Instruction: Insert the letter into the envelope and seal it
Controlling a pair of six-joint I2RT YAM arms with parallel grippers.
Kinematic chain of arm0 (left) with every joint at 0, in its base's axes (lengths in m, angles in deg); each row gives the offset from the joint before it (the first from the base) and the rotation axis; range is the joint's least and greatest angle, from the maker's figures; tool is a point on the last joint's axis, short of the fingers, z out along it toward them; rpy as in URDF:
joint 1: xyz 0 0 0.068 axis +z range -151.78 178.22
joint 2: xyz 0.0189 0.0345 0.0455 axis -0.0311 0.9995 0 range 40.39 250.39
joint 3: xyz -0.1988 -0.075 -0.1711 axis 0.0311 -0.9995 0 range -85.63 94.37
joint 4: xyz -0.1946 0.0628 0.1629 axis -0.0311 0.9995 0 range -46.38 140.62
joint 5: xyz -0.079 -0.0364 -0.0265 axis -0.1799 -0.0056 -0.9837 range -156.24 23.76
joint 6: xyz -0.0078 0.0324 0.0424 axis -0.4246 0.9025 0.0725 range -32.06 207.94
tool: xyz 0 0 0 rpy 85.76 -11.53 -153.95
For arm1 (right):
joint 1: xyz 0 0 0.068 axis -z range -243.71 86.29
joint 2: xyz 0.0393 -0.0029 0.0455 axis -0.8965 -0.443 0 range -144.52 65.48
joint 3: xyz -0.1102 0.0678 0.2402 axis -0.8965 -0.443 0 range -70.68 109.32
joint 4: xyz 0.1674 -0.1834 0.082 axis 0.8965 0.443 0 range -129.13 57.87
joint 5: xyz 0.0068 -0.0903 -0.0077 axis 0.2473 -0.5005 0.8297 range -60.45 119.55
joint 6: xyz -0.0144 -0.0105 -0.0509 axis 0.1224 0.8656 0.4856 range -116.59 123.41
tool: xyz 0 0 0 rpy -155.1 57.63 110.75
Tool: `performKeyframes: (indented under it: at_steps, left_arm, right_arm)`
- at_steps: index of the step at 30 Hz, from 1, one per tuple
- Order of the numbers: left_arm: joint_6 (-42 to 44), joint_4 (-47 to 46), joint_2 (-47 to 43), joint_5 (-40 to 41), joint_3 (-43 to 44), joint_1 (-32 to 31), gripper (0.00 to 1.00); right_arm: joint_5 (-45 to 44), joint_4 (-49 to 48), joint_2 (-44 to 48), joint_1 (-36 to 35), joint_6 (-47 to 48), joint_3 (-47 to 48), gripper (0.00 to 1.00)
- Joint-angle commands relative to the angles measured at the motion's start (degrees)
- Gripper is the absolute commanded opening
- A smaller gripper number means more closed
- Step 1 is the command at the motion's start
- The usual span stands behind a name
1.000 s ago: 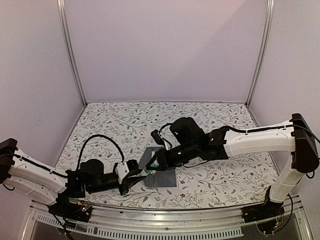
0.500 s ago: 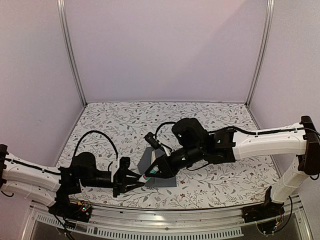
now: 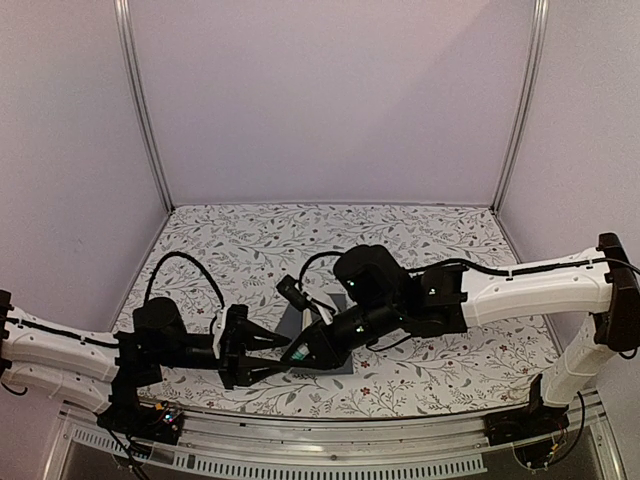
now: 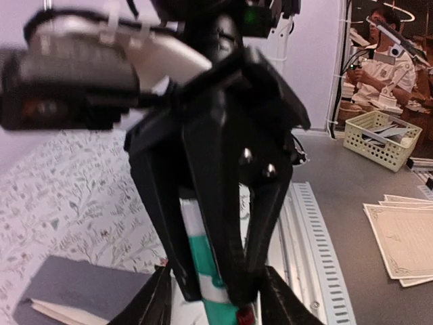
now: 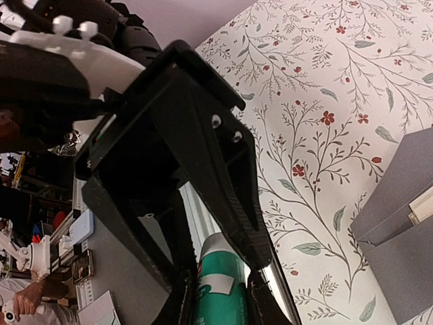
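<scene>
Left arm pose: it reaches low from the near-left corner towards the middle of the worktop (image 3: pixel 250 240), forearm almost level and wrist pointing right.
Left end effector (image 3: pixel 272 353): spread. In the top view its two black fingers form an open V facing the other arm.
Right arm pose: it stretches from the right side across the floral-patterned cloth (image 3: pixel 430 250), with the elbow raised and the wrist tipped down and to the left.
Right end effector (image 3: pixel 308 350): pinching the small teal-and-white tube (image 5: pixel 218 288). Its own wrist camera shows the two fingers pressed against the tube's sides.
Meeting point: the two end effectors are tip to tip near the front edge. In the left wrist view the tube's free end sits between the spread left fingers (image 4: pixel 159 301). Whether they touch the tube cannot be told.
Dark slate-grey paper envelope (image 5: pixel 406 230): lies flat on the cloth, just behind and under the right end effector, which hides most of it in the top view.
Tan paper letter (image 5: pixel 423 211): only a pale edge shows at the envelope's opening, and the rest is covered by grey paper.
Flap: it does not lie flush, and the pale edge shows in the gap.
</scene>
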Motion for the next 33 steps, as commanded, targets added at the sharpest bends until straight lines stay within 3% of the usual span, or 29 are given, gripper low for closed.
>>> performKeyframes:
  at_steps: [1,5,13,19,27,30,33]
  left_arm:
    - [2.3,-11.2,-2.0,0.0,3.3,0.0,0.48]
    - [2.5,-10.7,-2.1,-0.1,3.3,0.0,0.60]
    - [3.0,-10.2,-3.3,4.7,2.5,0.0,0.99]
    - [0.3,-7.1,-2.7,17.0,4.4,0.0,1.00]
    - [-8.6,7.5,3.6,33.0,14.0,1.5,1.00]
    - [-11.7,12.6,6.7,36.3,17.4,2.3,1.00]
    - [-13.1,14.4,9.1,36.6,19.0,2.8,1.00]
  right_arm:
    - [-2.2,1.8,-0.6,-1.5,0.3,2.3,0.00]
    - [-4.2,3.9,1.0,0.3,0.4,2.2,0.00]
    - [-14.5,10.2,6.4,6.5,1.9,-1.2,0.00]
    - [-28.9,11.7,10.2,15.9,2.5,-7.7,0.00]
    - [-40.1,8.6,5.5,26.7,3.2,-10.9,0.00]
    - [-41.0,4.1,2.5,28.9,3.0,-11.7,0.00]
    - [-36.0,-2.4,-0.1,32.0,3.8,-13.3,0.00]
